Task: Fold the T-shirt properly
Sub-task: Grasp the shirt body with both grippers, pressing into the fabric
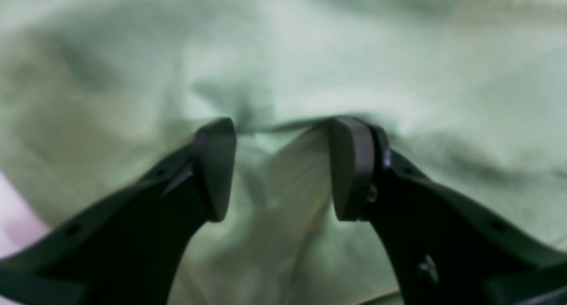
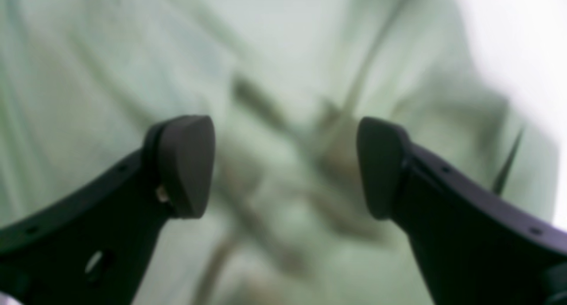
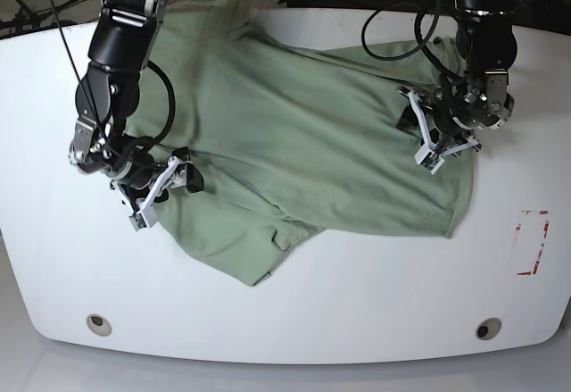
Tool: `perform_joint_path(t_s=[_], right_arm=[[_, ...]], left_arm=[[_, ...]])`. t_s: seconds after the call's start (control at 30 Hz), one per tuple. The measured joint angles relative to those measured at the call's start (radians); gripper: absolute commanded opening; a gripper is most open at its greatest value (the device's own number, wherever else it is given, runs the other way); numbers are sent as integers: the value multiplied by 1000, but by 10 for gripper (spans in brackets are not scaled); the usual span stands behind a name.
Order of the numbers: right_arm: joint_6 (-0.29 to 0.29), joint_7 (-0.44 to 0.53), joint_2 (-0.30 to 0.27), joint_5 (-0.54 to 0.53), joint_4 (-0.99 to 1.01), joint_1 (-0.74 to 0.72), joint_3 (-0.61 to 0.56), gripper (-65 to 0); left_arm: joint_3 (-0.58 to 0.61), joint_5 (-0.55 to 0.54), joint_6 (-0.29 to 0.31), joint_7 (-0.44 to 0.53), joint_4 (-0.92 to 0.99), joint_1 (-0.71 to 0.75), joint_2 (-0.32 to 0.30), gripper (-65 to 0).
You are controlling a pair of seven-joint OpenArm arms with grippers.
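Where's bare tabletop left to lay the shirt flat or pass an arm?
Free: the table's near strip below the T-shirt's hem, between the two round holes; the far right around the red marking; the left edge beside the right claw. Crowded: the middle and the back, under cloth and both arms.

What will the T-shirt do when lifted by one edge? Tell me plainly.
The T-shirt lies rumpled in soft folds, so it will probably sag and drape, not hold shape. Fabric bunches between the left gripper pads, suggesting it pinches easily. Spread wide, it would likely drag along the table.
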State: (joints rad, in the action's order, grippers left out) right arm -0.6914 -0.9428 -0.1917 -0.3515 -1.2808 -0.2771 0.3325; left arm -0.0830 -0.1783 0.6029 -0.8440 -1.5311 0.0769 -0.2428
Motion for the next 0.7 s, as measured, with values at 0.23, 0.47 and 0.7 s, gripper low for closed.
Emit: perform_joint_path(t_s=[0.23,0.47,0.7], right_arm=[[-3,104,12,115,259,-104,-5,-531],[-13,327,9,209,471,-187,0,-506],[-21,487,-33,253,643,-257,-1,-506]], left_arm=[[2,-15,-3,7,19,-2,-44,-333],[-4,7,68,-6,22,-23,-51,-333],[-4,13,92,-20,24,-30,-51,-332]])
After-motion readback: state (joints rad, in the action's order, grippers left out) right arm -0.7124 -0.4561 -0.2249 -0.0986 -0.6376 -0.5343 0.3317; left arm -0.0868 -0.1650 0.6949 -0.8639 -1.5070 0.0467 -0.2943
